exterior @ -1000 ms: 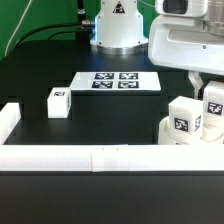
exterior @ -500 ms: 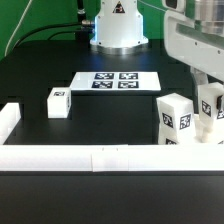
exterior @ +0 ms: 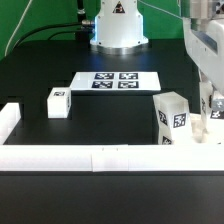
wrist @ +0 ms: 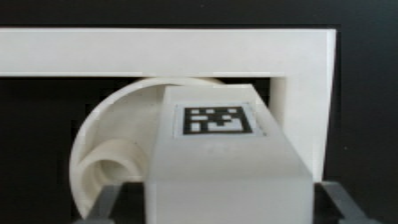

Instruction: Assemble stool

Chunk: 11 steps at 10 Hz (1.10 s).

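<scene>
In the wrist view my gripper (wrist: 222, 205) is shut on a white leg block (wrist: 217, 150) with a square tag on its face; one finger (wrist: 121, 200) shows on each side of it. The round white seat (wrist: 116, 130) curves behind the block. In the exterior view my gripper (exterior: 208, 112) stands at the far right over the seat (exterior: 185, 141). One tagged leg block (exterior: 172, 118) stands upright on the seat, and a second (exterior: 215, 100) is partly hidden by the gripper. A third leg block (exterior: 57, 102) lies loose on the exterior view's left.
The marker board (exterior: 118, 81) lies at the middle back. Long white rails run along the front (exterior: 90, 157) and the left edge (exterior: 8, 120). In the wrist view the rails (wrist: 178, 52) form a corner beyond the seat. The robot base (exterior: 118, 30) stands behind.
The gripper has turned almost in place, and the near upright leg block has moved slightly left on the seat. The loose leg block has not moved.
</scene>
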Motion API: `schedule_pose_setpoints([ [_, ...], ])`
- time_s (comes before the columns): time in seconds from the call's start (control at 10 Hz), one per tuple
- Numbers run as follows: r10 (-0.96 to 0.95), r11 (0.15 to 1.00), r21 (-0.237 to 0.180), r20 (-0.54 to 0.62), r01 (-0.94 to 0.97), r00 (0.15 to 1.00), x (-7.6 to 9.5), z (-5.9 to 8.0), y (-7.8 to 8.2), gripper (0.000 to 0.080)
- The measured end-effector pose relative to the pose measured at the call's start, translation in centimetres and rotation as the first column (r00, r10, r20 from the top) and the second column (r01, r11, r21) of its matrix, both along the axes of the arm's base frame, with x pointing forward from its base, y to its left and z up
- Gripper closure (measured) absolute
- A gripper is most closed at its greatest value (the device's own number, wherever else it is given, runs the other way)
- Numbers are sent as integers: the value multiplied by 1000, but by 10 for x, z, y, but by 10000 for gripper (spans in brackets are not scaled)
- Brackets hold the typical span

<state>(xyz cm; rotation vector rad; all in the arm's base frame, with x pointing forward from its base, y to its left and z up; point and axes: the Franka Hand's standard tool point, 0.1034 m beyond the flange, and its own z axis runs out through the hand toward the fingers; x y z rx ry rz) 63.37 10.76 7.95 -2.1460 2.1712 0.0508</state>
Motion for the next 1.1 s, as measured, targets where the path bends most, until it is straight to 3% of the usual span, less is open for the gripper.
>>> schedule_pose_setpoints([
  [0.1, -265, 962, 66, 12, 264, 964, 3, 0, -1, 462],
  [0.2, -360, 930, 82, 10, 358, 933, 3, 0, 1, 462],
  [0.4, -330, 942, 78, 14, 328, 944, 2, -1, 1, 462],
  [0.5, -303, 951, 76, 18, 300, 953, 2, -2, 2, 253],
  [0.6, -240, 969, 70, 22, 238, 971, 2, 0, 3, 253],
  [0.8, 65, 996, 56, 87, -70, 994, 5, 19, 5, 158],
  [1.0, 296, 954, 27, 109, -300, 949, 2, 34, 17, 151],
  [1.1, 362, 930, 16, 113, -366, 925, 2, 30, 14, 151],
])
